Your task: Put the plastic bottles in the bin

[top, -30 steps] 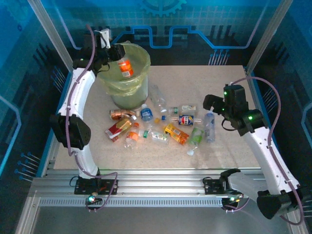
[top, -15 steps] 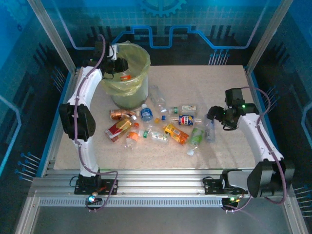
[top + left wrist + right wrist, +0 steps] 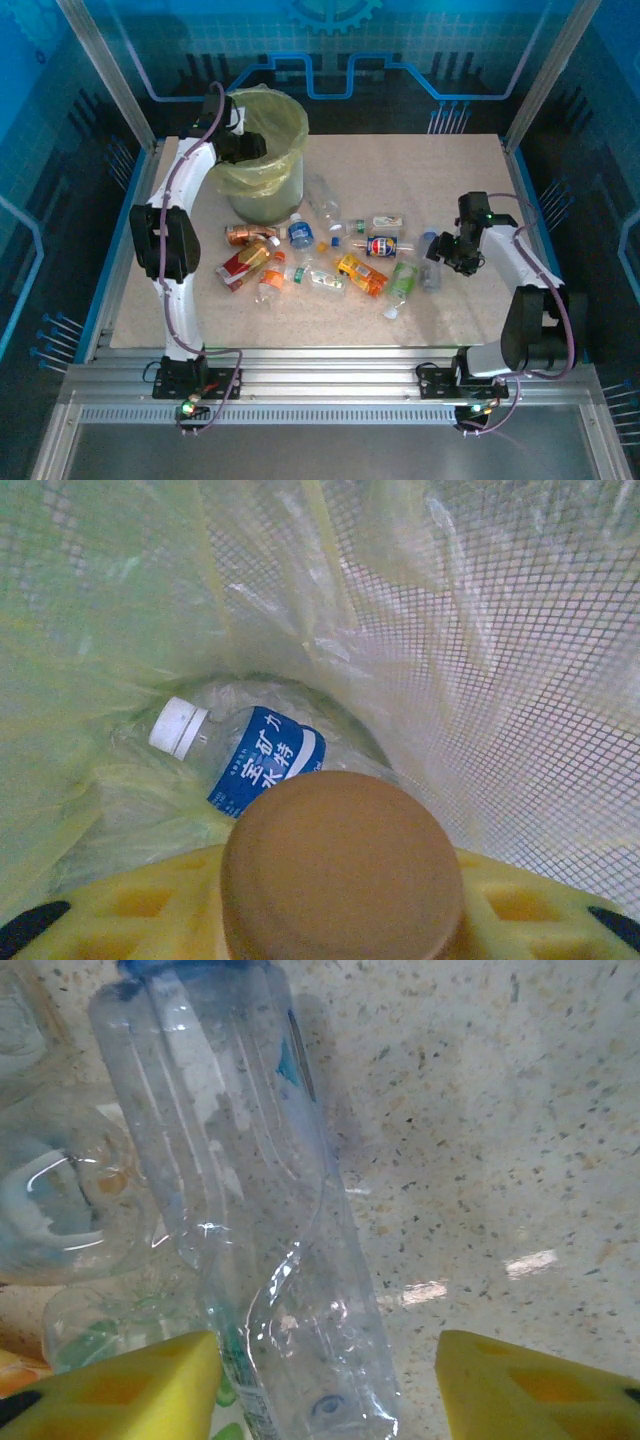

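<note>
The left gripper (image 3: 340, 920) is inside the bin (image 3: 265, 185), an orange bottle (image 3: 342, 860) between its fingers; grip cannot be told. The right gripper (image 3: 325, 1385) stands apart around 1 clear bottle (image 3: 240, 1180) lying on the table (image 3: 500, 1110).

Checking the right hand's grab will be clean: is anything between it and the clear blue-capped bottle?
Nothing visible. The clear blue-capped bottle already lies between the right hand's fingers on the speckled table. Another clear bottle lies close beside it, on one finger's side, and might get nudged.
</note>
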### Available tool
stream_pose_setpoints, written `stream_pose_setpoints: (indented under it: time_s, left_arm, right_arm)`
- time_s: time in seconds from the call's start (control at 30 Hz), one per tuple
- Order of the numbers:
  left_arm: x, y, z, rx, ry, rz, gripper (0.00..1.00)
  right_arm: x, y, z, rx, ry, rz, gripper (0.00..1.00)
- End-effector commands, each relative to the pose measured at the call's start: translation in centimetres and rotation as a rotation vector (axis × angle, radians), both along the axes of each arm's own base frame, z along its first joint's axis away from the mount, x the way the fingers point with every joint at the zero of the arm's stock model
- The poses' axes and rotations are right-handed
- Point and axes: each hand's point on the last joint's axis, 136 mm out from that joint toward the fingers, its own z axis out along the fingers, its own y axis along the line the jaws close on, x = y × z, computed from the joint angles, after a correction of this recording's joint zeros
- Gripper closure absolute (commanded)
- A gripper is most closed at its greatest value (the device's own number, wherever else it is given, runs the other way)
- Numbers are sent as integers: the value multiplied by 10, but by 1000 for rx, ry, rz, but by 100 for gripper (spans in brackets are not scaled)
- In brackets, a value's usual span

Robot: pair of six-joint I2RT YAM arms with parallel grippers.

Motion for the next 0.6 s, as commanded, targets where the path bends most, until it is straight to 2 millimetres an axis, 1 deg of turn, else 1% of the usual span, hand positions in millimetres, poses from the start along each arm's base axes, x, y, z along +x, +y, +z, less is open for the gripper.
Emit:
stream_pose_setpoints:
  time_s: [0.0, 0.07, 0.17, 0.27, 0.37, 0.57]
  left_arm:
    - [2, 9, 12, 29, -22, 12, 43]
    - [2, 10, 16, 33, -28, 18, 34]
    - [0, 11, 25, 30, -43, 29, 26]
    - [-2, 12, 40, 20, -68, 41, 19]
    - [-6, 12, 57, 8, -97, 53, 16]
    - [-22, 9, 100, -27, -182, 61, 12]
  right_arm:
    - [3, 4, -11, 46, 9, 3, 43]
    - [4, 5, -14, 53, 15, 8, 43]
    - [5, 5, -17, 53, 21, 9, 44]
    - [5, 4, -19, 51, 25, 12, 44]
    - [5, 4, -20, 46, 30, 14, 44]
    - [4, 2, -22, 35, 38, 13, 45]
